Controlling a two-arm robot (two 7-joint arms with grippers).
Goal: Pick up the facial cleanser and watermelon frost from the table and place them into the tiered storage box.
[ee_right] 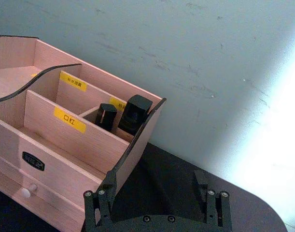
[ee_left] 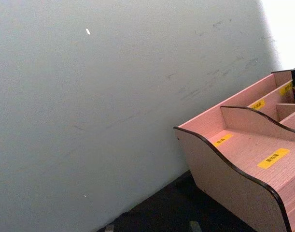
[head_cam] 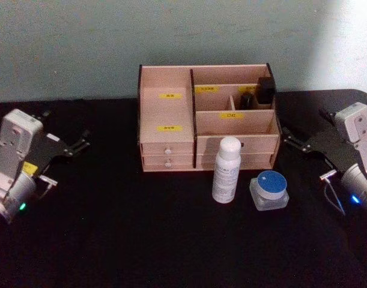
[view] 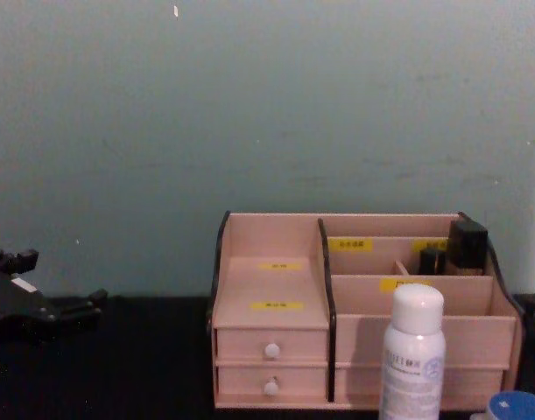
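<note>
1. Black tabletop (head_cam: 141,234) carries everything. The tiered storage box (head_cam: 165,111) is set at the back centre, against the wall. A white bottle (head_cam: 226,171) is stood upright just in front of the box's right-hand drawers. A blue-lidded jar (head_cam: 269,190) is set near the bottle on the robot's right, not touching it.
2. Step in hand: start of the first pick. Nothing is gripped, and neither item has been placed in the box.
3. The left hand (head_cam: 82,141) is open and empty, well apart from the box on its left. The right hand (head_cam: 289,139) is open and empty too, near the box's right end; its fingers are seen spread wide in the right wrist view.
4. Next move, as judged: both items are nearer the right hand, so a descent onto the jar or bottle is called for. The bottle is tall and narrow and could be tipped if nudged. Clearance to the box front looks tight.
5. Writing: yellow labels (head_cam: 169,128) are stuck on the compartments. One is read as the "口红" label (ee_right: 70,119) on the front-right divider; the rest can't be read. The bottle print is not legible, so cleanser and watermelon frost can't be told apart from text.
6. Two dark items (head_cam: 264,91) are stood in the back-right compartment.
</note>
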